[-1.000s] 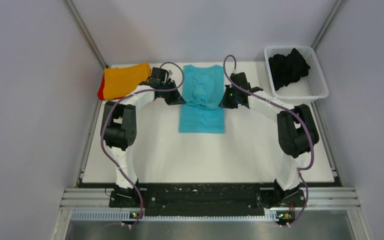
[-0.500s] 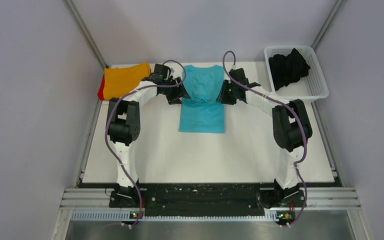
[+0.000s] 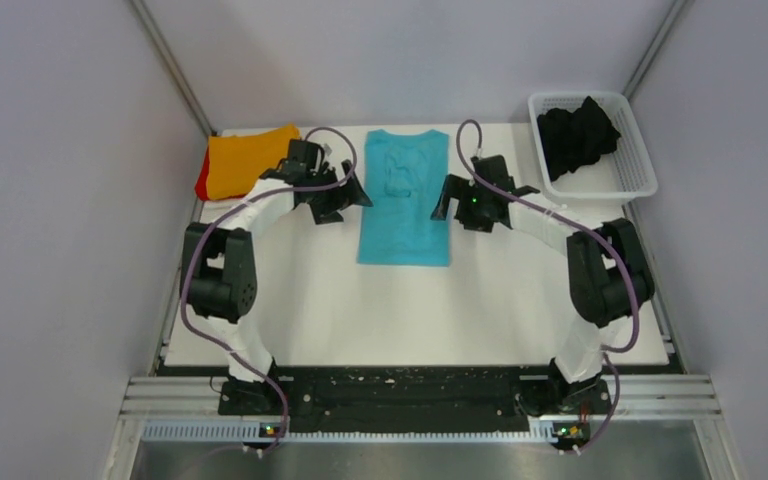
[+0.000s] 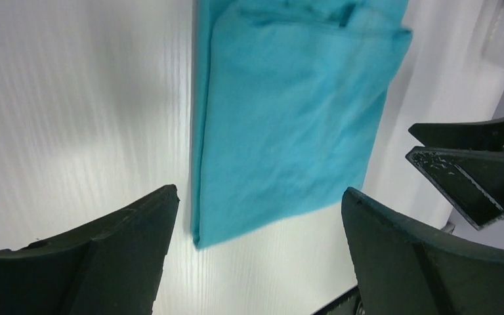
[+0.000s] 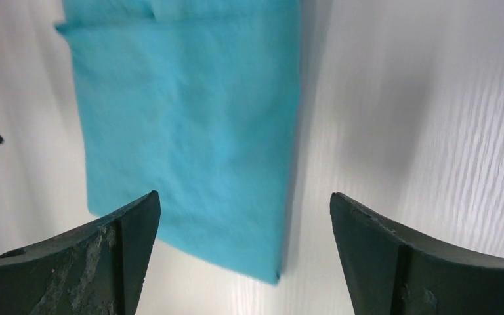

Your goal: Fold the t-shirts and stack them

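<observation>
Turquoise shirt lies flat on the table, left of the basket, folded into a long narrow rectangle with creases near its collar end and doubled layers at its edges. The black shirt is heaped inside the basket. The orange shirt, with the red shirt peeking out beneath, sits far left of the basket. A second ago the turquoise top was bunched between both claws; now it lies smooth and both have backed off. The right gripper, between basket and turquoise shirt, is spread and empty; the left gripper, beyond that shirt from the basket, is spread too
</observation>
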Controlling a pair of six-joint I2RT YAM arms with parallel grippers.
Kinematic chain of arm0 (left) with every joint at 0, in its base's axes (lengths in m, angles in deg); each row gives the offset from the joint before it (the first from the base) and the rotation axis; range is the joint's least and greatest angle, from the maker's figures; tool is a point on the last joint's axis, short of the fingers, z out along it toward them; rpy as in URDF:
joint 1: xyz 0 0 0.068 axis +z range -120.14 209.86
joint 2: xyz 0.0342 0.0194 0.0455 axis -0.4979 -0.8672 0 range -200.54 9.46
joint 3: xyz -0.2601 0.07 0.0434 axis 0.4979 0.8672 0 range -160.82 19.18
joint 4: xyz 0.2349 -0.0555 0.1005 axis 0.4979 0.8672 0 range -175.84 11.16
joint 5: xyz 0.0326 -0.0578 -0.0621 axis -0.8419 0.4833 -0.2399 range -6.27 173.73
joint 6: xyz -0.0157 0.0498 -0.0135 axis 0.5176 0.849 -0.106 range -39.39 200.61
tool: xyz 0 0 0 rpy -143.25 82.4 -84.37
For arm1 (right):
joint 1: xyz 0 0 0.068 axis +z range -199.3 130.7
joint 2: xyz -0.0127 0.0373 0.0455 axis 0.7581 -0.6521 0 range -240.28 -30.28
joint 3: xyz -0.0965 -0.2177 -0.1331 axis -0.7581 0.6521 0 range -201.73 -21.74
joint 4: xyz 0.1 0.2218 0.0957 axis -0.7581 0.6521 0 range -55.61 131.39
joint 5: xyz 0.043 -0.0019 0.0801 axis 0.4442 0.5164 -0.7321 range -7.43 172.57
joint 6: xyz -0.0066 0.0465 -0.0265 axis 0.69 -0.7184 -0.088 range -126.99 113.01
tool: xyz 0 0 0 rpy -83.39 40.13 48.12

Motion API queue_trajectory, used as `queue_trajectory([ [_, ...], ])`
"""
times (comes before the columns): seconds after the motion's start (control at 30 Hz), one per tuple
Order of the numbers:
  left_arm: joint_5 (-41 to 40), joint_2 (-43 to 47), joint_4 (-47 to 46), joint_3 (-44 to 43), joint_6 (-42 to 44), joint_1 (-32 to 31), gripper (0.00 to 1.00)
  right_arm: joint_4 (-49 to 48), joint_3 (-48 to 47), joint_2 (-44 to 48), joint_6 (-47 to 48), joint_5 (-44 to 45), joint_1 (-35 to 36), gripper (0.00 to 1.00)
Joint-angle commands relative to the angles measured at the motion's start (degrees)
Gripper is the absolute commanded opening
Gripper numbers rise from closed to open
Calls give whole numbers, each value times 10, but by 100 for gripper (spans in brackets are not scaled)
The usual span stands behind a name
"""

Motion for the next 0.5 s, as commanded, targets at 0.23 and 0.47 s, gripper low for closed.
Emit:
queue_trajectory([
  [0.23,44,95,-103,234,-59,-4,95,-54,194,118,-12,-89,-1,99],
  [0.47,46,60,-152,258,-101,-6,74,-65,202,100,-25,-100,7,96],
])
